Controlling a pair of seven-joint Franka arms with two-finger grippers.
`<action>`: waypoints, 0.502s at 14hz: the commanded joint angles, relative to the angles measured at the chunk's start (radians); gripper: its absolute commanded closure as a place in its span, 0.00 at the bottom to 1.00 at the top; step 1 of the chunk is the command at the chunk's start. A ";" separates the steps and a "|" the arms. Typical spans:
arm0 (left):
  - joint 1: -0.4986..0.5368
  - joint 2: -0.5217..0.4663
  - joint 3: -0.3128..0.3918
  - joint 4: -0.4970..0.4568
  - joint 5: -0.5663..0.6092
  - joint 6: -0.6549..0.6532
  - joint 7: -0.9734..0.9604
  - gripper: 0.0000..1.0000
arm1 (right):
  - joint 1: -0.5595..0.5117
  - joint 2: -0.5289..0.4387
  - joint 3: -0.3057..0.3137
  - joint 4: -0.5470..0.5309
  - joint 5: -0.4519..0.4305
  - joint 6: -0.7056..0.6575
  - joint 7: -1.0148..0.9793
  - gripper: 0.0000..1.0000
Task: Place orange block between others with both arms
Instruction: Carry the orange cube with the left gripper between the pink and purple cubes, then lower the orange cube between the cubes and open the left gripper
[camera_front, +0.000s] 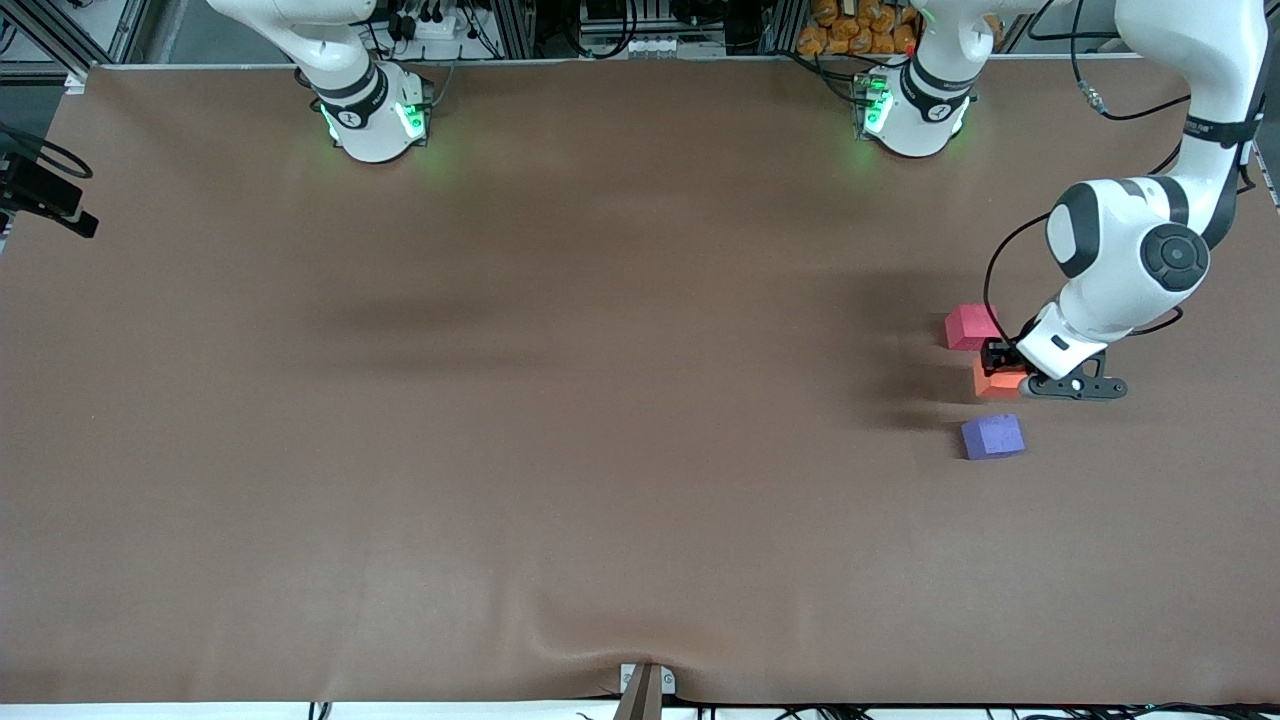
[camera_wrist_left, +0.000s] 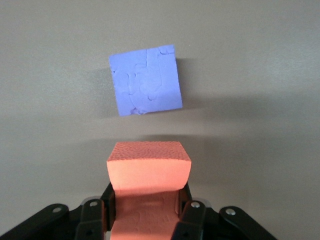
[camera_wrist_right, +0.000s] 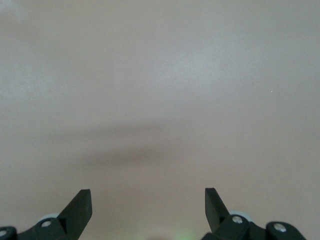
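left gripper (camera_front: 1003, 372) clamps orange block (camera_front: 993, 382) — between others

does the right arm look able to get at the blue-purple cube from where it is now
Probably not easily. The blue-purple cube lies at the left arm's end of the table, with nothing on top of it, but the open right gripper sees only bare table, and the left gripper, shut on the orange block, hangs right beside it.

The right gripper (camera_wrist_right: 148, 210) hangs over a bare stretch of brown table (camera_wrist_right: 160, 90), its two black fingers (camera_wrist_right: 80, 207) spread wide apart with nothing between them; faint shadows cross the surface.
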 joint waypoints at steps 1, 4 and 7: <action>0.009 0.020 -0.007 0.005 -0.032 0.021 0.016 0.84 | -0.011 0.009 0.013 0.019 0.005 -0.013 0.009 0.00; 0.009 0.043 -0.007 0.005 -0.032 0.051 0.018 0.84 | -0.010 0.010 0.013 0.019 0.005 -0.011 0.009 0.00; 0.011 0.067 -0.009 0.007 -0.037 0.067 0.018 0.84 | -0.010 0.010 0.013 0.019 0.005 -0.011 0.009 0.00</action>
